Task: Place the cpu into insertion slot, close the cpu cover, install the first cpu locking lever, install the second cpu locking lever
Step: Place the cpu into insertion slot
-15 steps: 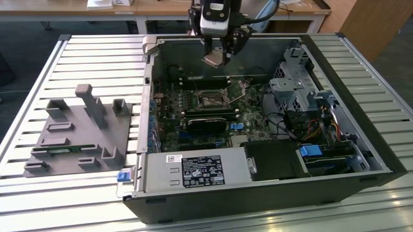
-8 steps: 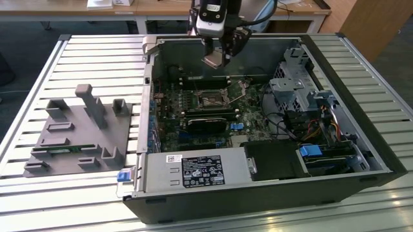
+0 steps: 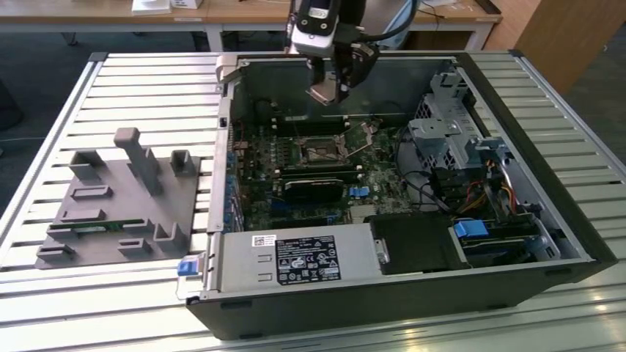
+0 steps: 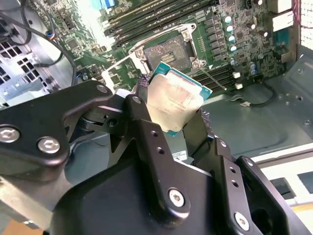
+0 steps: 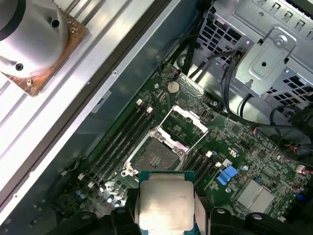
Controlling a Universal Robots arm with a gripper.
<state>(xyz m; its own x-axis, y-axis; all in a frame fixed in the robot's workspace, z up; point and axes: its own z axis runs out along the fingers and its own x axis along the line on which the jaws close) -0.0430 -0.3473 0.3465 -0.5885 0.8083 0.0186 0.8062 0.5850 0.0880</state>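
Black sheet-metal computer case (image 3: 411, 304) lies open beneath the claw (image 3: 328, 86); its white label (image 3: 303, 258), far from the claw, carries print I cannot make out. Green motherboard (image 5: 234, 139) spreads below the claw. The square, metal-rimmed insertion slot (image 5: 155, 157) sits bare, with the cpu cover (image 5: 191, 115) apparently swung up beside it. The claw is clenched on the dull silver cpu (image 4: 176, 100), held above the slot, its rear edge hidden.
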